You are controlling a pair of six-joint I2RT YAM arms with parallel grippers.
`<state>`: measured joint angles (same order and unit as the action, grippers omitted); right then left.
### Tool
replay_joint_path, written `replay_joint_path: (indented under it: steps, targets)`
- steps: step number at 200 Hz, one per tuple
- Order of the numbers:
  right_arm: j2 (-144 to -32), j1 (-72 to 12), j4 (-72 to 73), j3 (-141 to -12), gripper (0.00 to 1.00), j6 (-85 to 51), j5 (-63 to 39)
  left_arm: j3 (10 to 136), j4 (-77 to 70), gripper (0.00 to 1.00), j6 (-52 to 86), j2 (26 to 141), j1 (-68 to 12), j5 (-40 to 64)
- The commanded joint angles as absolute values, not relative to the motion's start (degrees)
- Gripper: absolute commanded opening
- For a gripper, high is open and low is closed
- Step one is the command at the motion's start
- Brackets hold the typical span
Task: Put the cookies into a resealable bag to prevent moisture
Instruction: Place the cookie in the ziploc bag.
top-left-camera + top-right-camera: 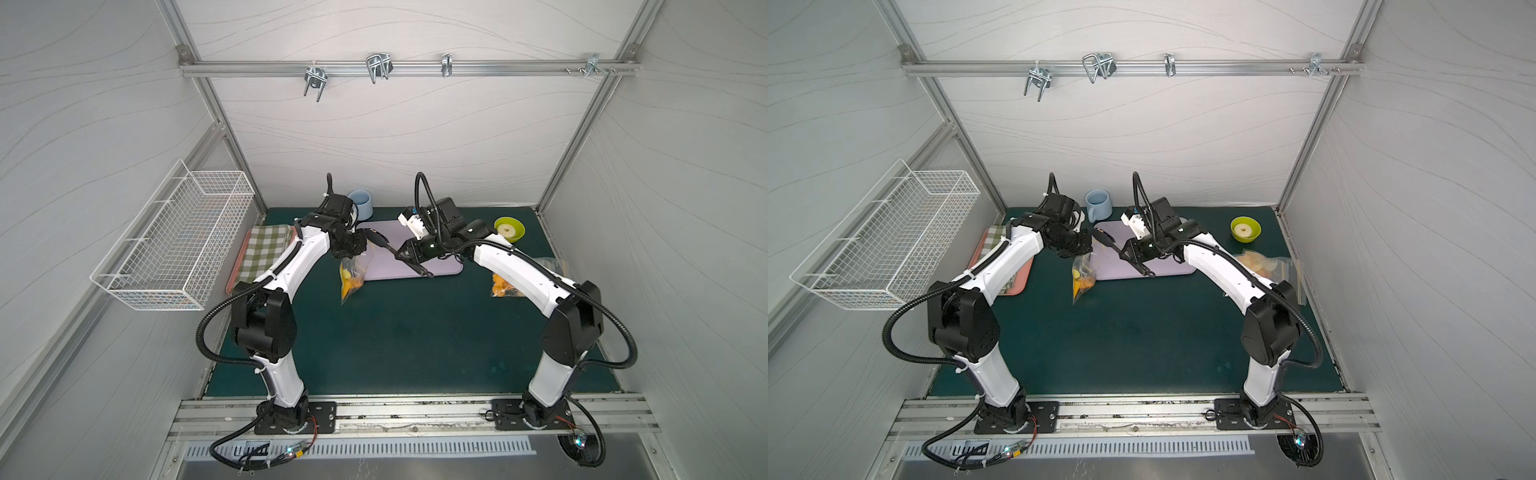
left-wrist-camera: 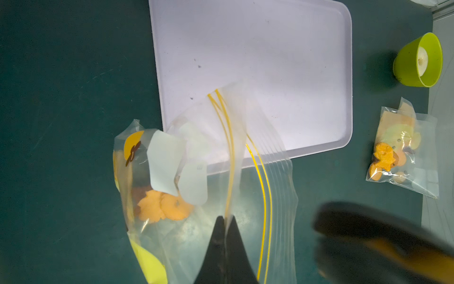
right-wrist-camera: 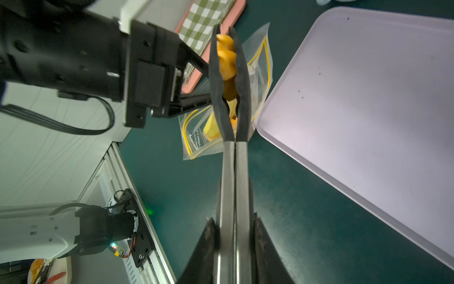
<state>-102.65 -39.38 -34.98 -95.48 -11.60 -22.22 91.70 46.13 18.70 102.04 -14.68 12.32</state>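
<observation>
My left gripper point(image 2: 227, 219) is shut on one lip of a clear resealable bag point(image 2: 248, 172) with yellow zip lines, holding its mouth up beside the lilac tray point(image 2: 270, 61). Orange cookies point(image 2: 162, 206) lie inside at the bottom of the bag, next to white printed patches and a yellow print. My right gripper point(image 3: 234, 221) is shut on metal tongs point(image 3: 234, 172) with black tips. The tips pinch an orange cookie point(image 3: 227, 59) just above the bag's mouth point(image 3: 258, 56). In both top views the bag point(image 1: 352, 279) point(image 1: 1083, 279) hangs between the two arms.
A second clear bag point(image 1: 503, 286) with cookies lies on the green mat under the right arm. A green bowl point(image 1: 509, 228) holding a pale round piece stands at the back right. A blue mug point(image 1: 360, 203), a checked cloth point(image 1: 266, 249) on a pink tray and a wire basket point(image 1: 178, 241) are at the left.
</observation>
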Motion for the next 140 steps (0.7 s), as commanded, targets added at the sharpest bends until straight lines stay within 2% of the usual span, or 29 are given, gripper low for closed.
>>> replay_joint_path:
  steps: [1,53,99,140]
  targets:
    - [-104.47,-40.08,-37.47,-97.34,0.15,-11.46,-21.23,93.52,46.07,0.00,18.48,101.50,-14.50,12.77]
    - [-106.12,-40.64,-40.88,-97.93,0.19,-10.15,-19.53,93.52,46.10,0.00,18.41,101.34,-14.50,12.49]
    - [-105.37,-40.64,-40.79,-97.67,0.37,-9.94,-19.90,93.52,46.06,0.00,18.37,101.34,-14.46,12.37]
    - [-102.92,-40.62,-39.37,-96.73,0.39,-9.96,-20.04,93.56,46.05,0.00,18.41,101.37,-14.49,12.33]
